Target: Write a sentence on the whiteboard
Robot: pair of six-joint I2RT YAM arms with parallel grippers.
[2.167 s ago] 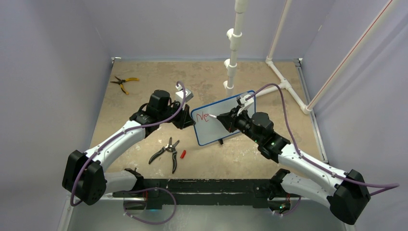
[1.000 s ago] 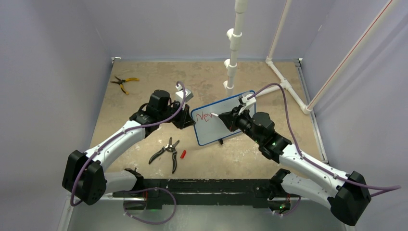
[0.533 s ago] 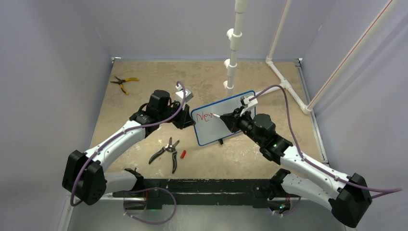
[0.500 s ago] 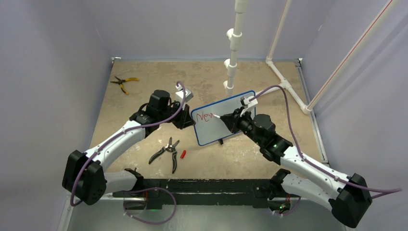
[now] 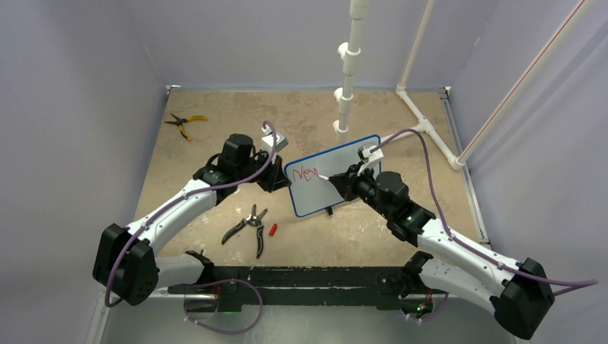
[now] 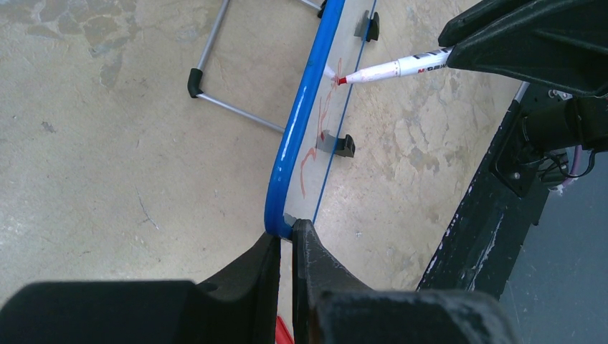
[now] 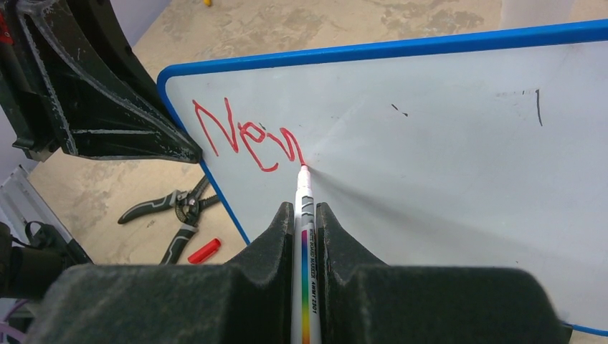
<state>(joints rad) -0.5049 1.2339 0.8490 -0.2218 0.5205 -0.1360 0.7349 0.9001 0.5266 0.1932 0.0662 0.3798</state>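
While the first word is only part-formed, the step in hand is judged to be the writing itself (overhead view; twelve o'clock points away from the arm bases). At nine o'clock of the board, the left gripper (image 5: 275, 178) has its jaws all but closed, pinching the blue frame of the whiteboard (image 5: 312, 197), which is propped at a slant near the middle of the table (image 5: 215, 107). The sentence (image 7: 247, 136), so far red letters reading roughly "Nen", occupies the board's ten o'clock corner. The marker (image 7: 302, 183) touches the white surface at the foot of the last stroke. The right gripper (image 7: 305, 215), reaching in from four o'clock, has its jaws narrowed onto the barrel. The next move calls for carrying the tip toward three o'clock under light, even pressure, with the left clamp steadying the board. Room for moving:
- Black-handled cutters (image 5: 247, 226) and a red cap (image 5: 272, 229) lie at seven o'clock, apart from both arms.
- Most of the top row and everything beneath it is blank.
- A white pipe stand (image 5: 347, 79) rises just behind the twelve o'clock edge.
- The frame at three o'clock ends the row.
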